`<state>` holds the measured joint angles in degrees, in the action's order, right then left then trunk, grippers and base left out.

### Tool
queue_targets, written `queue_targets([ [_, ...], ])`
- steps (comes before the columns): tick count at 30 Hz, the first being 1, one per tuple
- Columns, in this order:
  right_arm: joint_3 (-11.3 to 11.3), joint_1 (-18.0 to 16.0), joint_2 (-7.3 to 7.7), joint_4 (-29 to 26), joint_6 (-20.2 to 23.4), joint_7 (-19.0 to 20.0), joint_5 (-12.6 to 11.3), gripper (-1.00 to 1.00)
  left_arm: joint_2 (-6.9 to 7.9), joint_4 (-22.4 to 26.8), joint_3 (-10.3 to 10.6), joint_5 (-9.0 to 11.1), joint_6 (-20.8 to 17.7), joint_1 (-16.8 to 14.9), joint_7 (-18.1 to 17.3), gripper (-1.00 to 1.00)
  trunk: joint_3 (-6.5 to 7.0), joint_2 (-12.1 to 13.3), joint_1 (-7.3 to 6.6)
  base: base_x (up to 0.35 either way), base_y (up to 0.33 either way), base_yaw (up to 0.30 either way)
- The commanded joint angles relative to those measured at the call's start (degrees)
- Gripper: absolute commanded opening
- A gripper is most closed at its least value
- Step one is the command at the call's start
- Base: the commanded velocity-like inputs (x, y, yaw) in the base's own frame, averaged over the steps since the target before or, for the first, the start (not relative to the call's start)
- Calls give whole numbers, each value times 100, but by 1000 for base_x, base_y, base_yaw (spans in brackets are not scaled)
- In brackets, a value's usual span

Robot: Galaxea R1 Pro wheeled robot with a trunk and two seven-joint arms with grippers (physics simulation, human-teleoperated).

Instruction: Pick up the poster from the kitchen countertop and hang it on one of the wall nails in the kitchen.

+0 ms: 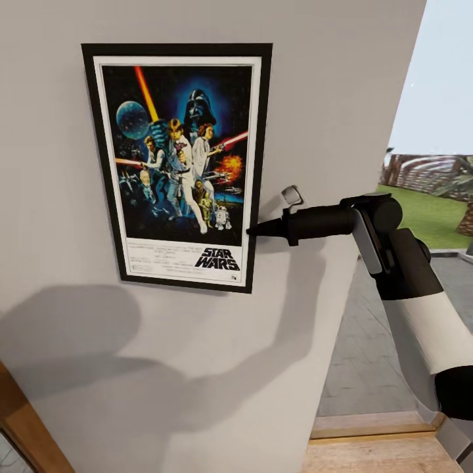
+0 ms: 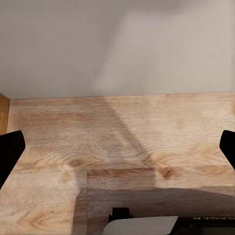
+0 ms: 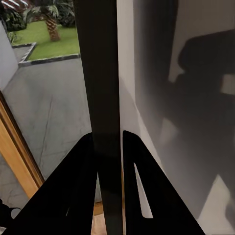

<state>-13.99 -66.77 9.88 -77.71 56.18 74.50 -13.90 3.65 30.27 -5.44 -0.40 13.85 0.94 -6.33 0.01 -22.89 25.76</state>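
Wood-grain flooring [image 2: 122, 147] lies under our left gripper [image 2: 117, 156], whose two dark fingers stand wide apart with nothing between them, pointing down at the matte planks near the foot of the wall.

Higher up, our right gripper [image 1: 259, 229] reaches level across the plain light grey wall [image 1: 341, 79], its fingers pinched narrow on the right edge of the poster [image 1: 179, 164]. In the right wrist view that black frame edge [image 3: 100, 98] runs straight up between the two tapered fingers [image 3: 78, 196], thin and hard-looking.

Farther off, the poster stands upright with its long axis vertical and is held out in front of the wall, a glossy print inside a white border and black frame. It lies to the left of the gripper, so we judge that letting go means opening and drawing back rightward. No nail can be made out; if one is there, the frame hides it.

Beyond the wall's corner, grey paving [image 1: 368, 328] and green lawn [image 1: 427, 217] show.
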Motion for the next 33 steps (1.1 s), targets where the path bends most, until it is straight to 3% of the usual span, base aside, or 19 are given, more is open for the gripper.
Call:
queue_targets([
  [1, -8, -3, 4, 1, 42, 3, -25, -100, -4, 5, -36, -4, 4, 3, -52, 100, -1, -3, 2, 0, 95, 0],
  [33, -8, -3, -2, 1, 42, 3, -25, -100, -4, 5, -36, -3, 13, 3, -53, 100, -1, -3, 2, -8, 60, 0],
])
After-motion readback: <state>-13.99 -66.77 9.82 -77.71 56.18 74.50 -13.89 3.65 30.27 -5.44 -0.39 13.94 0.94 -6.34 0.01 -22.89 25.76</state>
